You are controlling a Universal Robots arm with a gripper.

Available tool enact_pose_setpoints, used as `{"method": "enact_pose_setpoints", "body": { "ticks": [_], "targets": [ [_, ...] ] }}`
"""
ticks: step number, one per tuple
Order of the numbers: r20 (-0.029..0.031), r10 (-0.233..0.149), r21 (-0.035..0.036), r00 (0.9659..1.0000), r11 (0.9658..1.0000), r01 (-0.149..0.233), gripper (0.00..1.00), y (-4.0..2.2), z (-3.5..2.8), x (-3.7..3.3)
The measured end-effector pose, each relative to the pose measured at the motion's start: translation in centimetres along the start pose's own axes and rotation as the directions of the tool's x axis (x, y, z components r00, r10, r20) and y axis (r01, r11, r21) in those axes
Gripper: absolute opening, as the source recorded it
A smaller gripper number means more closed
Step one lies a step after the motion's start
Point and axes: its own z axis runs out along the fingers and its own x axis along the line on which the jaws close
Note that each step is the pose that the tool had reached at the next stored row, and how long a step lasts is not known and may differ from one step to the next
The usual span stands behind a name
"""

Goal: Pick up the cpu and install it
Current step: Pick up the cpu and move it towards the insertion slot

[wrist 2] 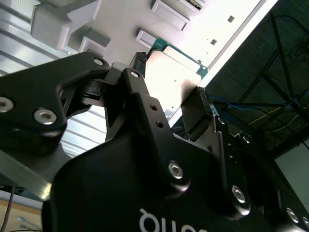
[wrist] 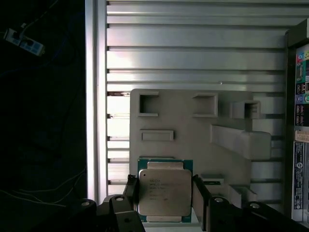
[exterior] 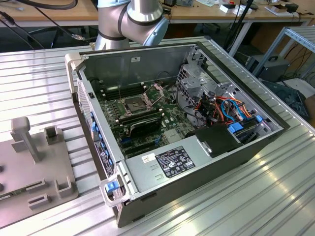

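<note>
The cpu [wrist: 164,192], a flat square chip with a dull silver top on a green board, sits between my gripper's [wrist: 164,181] two black fingers [wrist: 132,191], which press on its opposite edges. It hangs well above the grey fixture plate [wrist: 193,130]. In the second wrist view the cpu [wrist 2: 176,84] shows from the side, clamped in the gripper [wrist 2: 170,76]. The open computer case [exterior: 197,162] lies on the table, with the square socket [exterior: 134,104] on its motherboard uncovered. My arm [exterior: 133,19] rises behind the case.
The grey fixture plate [exterior: 49,182] with raised posts and slots lies at the exterior view's left, beside the case. Black memory sticks [exterior: 142,120] sit next to the socket; cables and a drive cage [exterior: 221,108] crowd the case's other end. The case's port panel [wrist: 300,121] borders the plate.
</note>
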Motion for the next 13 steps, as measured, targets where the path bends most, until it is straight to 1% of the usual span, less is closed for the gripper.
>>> {"method": "enact_pose_setpoints", "body": {
  "ticks": [5, 7, 13],
  "targets": [
    [0.0002, 0.0, -0.0001, 1.0, 1.0, 0.0, 0.55, 0.0, -0.03, -0.02],
    [0.0, 0.0, 0.0, 1.0, 1.0, 0.0, 0.55, 0.0, -0.21, -0.02],
    [0.0001, 0.0, 0.0, 1.0, 1.0, 0.0, 0.55, 0.0, -1.03, -0.03]
  ]
}}
